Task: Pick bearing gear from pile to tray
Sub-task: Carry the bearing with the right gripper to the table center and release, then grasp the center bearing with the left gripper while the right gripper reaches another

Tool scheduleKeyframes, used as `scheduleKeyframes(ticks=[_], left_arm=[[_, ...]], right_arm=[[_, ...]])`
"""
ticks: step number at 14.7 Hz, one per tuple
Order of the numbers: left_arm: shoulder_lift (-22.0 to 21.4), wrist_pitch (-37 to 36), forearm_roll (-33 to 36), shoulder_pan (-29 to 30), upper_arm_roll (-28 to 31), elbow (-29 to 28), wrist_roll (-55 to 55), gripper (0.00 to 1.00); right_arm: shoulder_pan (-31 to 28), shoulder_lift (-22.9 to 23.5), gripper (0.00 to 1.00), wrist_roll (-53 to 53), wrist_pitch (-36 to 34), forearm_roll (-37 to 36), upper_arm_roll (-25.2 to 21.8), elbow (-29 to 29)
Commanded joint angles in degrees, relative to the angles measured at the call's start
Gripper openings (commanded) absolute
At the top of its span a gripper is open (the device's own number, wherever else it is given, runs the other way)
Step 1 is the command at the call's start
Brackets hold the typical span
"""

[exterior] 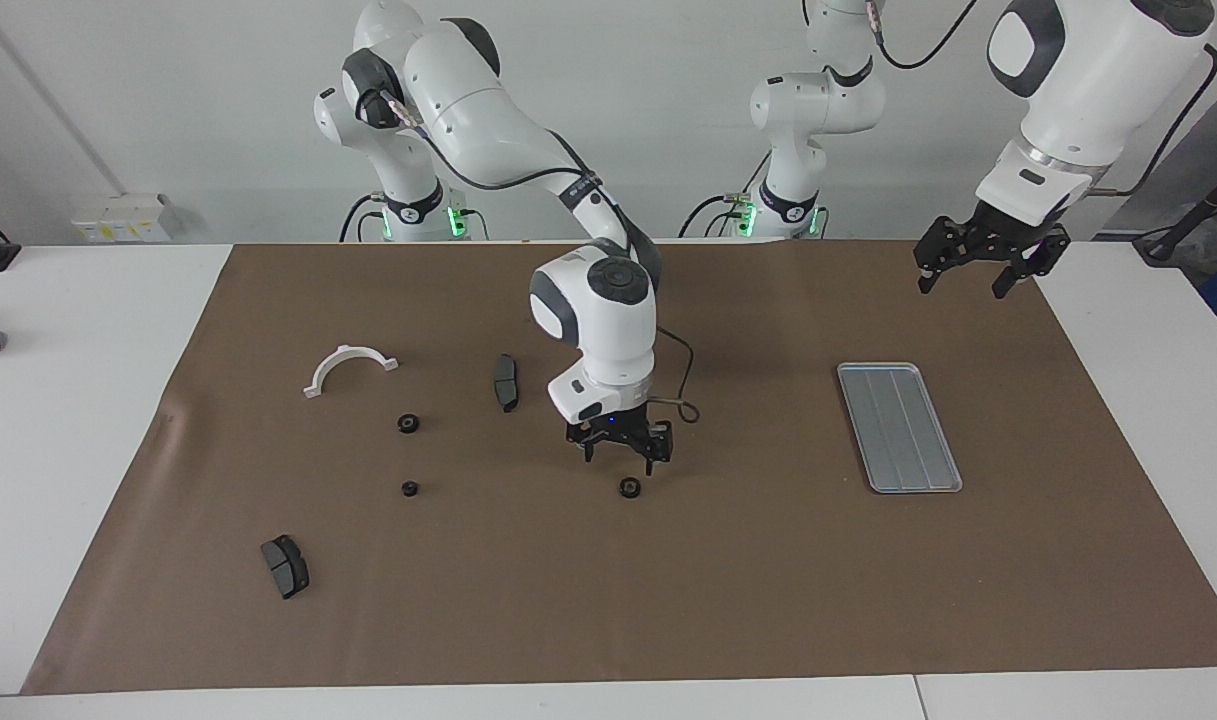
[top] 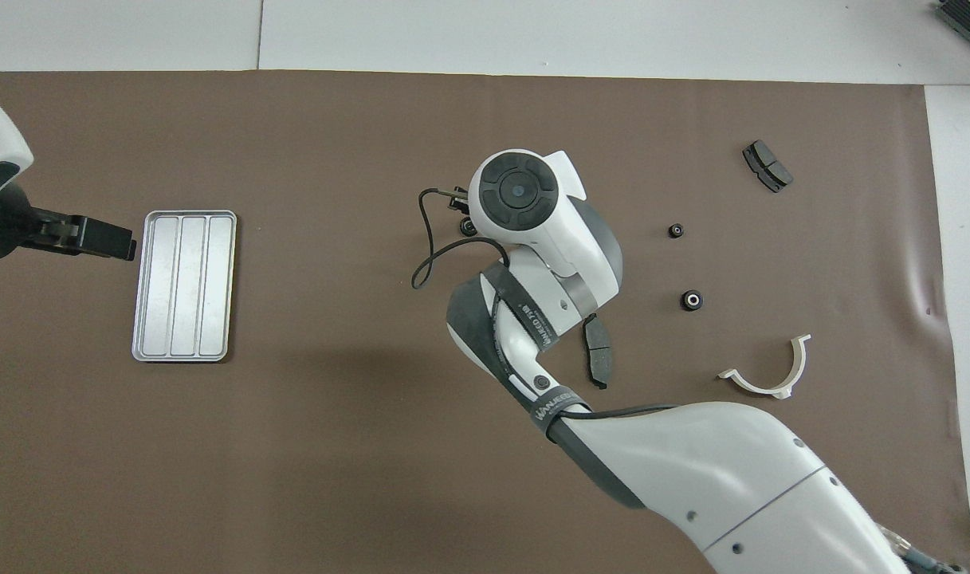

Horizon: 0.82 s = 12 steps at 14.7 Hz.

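A: Where is the small black round gear lying?

B: It is sitting on the brown paper-covered worktop mid-mat, directly under the right claw, whose fingers are standing apart above it, not touching it.

A: And the flat silver-grey grooved metal tray?

B: It is lying toward the left arm's end, well apart from that gear, holding nothing.

A: The left claw?

B: It is moving through the air near the worktop's corner, fingers spread. Two more black gears are lying near the white half-ring bracket.
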Motion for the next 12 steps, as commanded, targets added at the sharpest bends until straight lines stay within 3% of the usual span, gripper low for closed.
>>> scheduleKeyframes(ticks=[1, 5, 9, 12], left_arm=[[1.23, 7.51, 1.01, -4.97, 0.52, -2.67, -0.88, 1.0], [7.64, 14.82, 5.83, -13.14, 0.52, -1.89, -9.46, 1.0], [12.3, 22.2, 5.23, -17.46, 0.43, -1.8, -19.84, 1.0], [22.11, 23.01, 5.49, -21.85, 0.61, 5.81, -29.76, 1.0]], right_arm=[[-6.02, -12.31, 1.0, -10.73, 0.28, -0.5, 0.79, -14.43], [-14.1, -17.07, 1.0, -33.83, 1.5, 1.08, 0.97, -24.99], [-19.47, -20.76, 1.0, -50.13, 8.69, 4.59, 0.97, -36.59], [-20.63, -22.44, 1.0, -57.08, 14.25, 7.14, 0.97, -42.67]])
